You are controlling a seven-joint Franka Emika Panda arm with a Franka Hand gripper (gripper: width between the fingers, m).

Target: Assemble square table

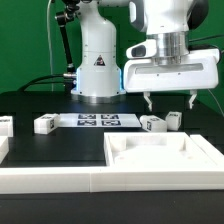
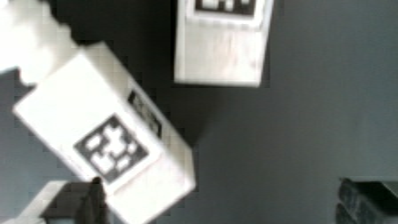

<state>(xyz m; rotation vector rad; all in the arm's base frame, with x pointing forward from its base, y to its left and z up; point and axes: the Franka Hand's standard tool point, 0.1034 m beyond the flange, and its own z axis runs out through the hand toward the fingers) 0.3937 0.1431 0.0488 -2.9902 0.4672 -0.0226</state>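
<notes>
The white square tabletop (image 1: 165, 152) lies rim-up at the front on the exterior view's right. Two short white tagged legs (image 1: 152, 123) (image 1: 172, 120) lie just behind it. Another leg (image 1: 45, 124) lies toward the left, and one more (image 1: 4, 125) is at the left edge. My gripper (image 1: 170, 100) hangs open and empty a little above the two legs. In the wrist view, one leg with a tag (image 2: 107, 130) lies by one fingertip (image 2: 68, 202). A second leg (image 2: 222, 40) lies farther off. The gripper (image 2: 221, 205) holds nothing between its fingers.
The marker board (image 1: 100, 121) lies flat in front of the large white robot base (image 1: 98, 65). A long white rail (image 1: 90, 180) edges the black workspace at the front. Black cables run behind on the left.
</notes>
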